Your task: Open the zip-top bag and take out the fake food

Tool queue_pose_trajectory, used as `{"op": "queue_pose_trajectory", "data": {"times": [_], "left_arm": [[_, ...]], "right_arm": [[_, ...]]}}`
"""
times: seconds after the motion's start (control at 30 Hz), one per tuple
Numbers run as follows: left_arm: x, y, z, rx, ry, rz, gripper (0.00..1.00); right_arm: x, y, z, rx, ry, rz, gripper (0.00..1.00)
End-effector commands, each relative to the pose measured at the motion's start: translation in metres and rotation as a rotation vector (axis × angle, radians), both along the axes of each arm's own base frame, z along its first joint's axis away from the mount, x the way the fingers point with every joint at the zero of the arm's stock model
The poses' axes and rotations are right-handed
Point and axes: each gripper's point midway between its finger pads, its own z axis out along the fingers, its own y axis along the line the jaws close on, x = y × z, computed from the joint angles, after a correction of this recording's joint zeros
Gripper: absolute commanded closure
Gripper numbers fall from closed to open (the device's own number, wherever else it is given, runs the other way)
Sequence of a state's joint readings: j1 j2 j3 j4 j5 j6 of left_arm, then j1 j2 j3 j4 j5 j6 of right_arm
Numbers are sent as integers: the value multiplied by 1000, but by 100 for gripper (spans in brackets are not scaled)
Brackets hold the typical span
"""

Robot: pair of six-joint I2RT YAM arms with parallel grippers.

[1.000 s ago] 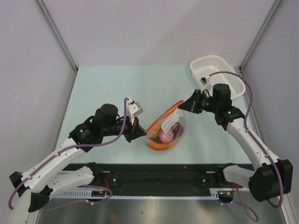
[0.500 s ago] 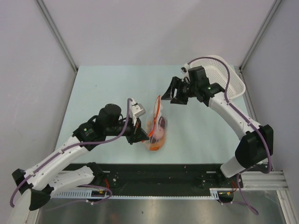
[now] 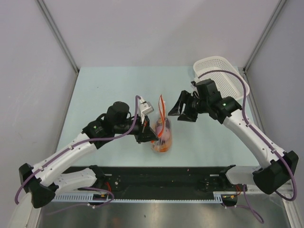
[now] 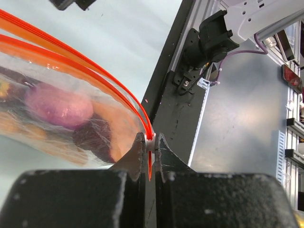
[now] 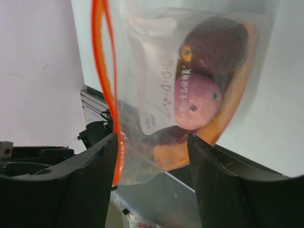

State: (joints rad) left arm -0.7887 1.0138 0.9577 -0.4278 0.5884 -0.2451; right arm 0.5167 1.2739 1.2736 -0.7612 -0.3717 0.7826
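Observation:
The zip-top bag [image 3: 162, 135] stands edge-on at the table's middle, its red-orange zip strip [image 3: 160, 103] rising from it. My left gripper [image 3: 147, 137] is shut on the white slider tab [image 4: 150, 142] at the strip's end. Fake food fills the bag: a purple-pink bulb [image 5: 197, 102], a dark maroon lump [image 5: 216, 45] and an orange piece [image 5: 237, 95]. My right gripper [image 3: 176, 113] is open just right of the strip, holding nothing. In the right wrist view the bag [image 5: 156, 71] hangs beyond the spread fingers [image 5: 95, 166].
A white perforated basket [image 3: 227, 68] sits at the table's back right corner, behind the right arm. The black rail [image 3: 166, 183] runs along the near edge below the bag.
My right gripper has let go of the zip strip and opened, ending just right of it. The bag has swung from spread wide to edge-on. The left arm moved right, still gripping.

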Motion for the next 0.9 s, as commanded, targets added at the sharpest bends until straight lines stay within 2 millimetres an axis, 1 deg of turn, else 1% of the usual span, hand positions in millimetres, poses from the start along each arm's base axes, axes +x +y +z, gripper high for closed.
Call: {"op": "queue_pose_trajectory", "data": {"times": [0.0,0.03,0.07,0.13,0.17,0.2,0.27,0.37,0.43,0.47,0.53,0.57,0.63,0.7,0.73,0.8,0.83,0.87], "left_arm": [[-6,-2,26,-73,-35,-25,100],[-7,-1,26,-77,-32,-25,100],[-8,0,24,-76,-29,-22,100],[-8,0,26,-89,-31,-17,100],[-9,0,25,-86,-28,-17,100],[-8,0,26,-89,-27,-14,100],[-9,1,26,-92,-27,-13,99],[-10,1,27,-100,-27,-7,100],[-10,2,26,-100,-26,-7,100],[-11,2,26,-100,-25,-8,100],[-10,2,24,-95,-25,-5,100],[-11,2,23,-92,-23,-7,100],[-11,3,23,-91,-24,-5,100],[-11,2,23,-93,-20,-5,100],[-11,2,22,-94,-19,-6,100],[-11,1,23,-93,-17,-7,100],[-11,1,24,-96,-21,-10,100],[-11,1,23,-92,-18,-10,100]], "right_arm": [[18,20,29,25,-120,-9,36],[18,24,29,20,-124,3,36],[22,28,22,-2,-107,8,38],[26,29,16,-26,-99,16,40],[29,31,16,-33,-108,11,45],[31,32,13,-40,-103,8,49],[32,36,13,-42,-114,23,53],[34,39,13,-52,-117,29,53],[36,39,25,-55,-154,21,52],[38,33,25,-89,-163,4,50],[35,25,39,-121,-186,-17,48],[38,20,43,-143,-210,-39,46],[35,24,51,-113,-228,-26,45],[35,30,50,-101,-223,-10,44],[37,33,42,-113,-200,-4,44],[36,35,36,-115,-180,7,45],[36,39,36,-103,-184,15,46],[36,41,31,-111,-175,15,47]]}}
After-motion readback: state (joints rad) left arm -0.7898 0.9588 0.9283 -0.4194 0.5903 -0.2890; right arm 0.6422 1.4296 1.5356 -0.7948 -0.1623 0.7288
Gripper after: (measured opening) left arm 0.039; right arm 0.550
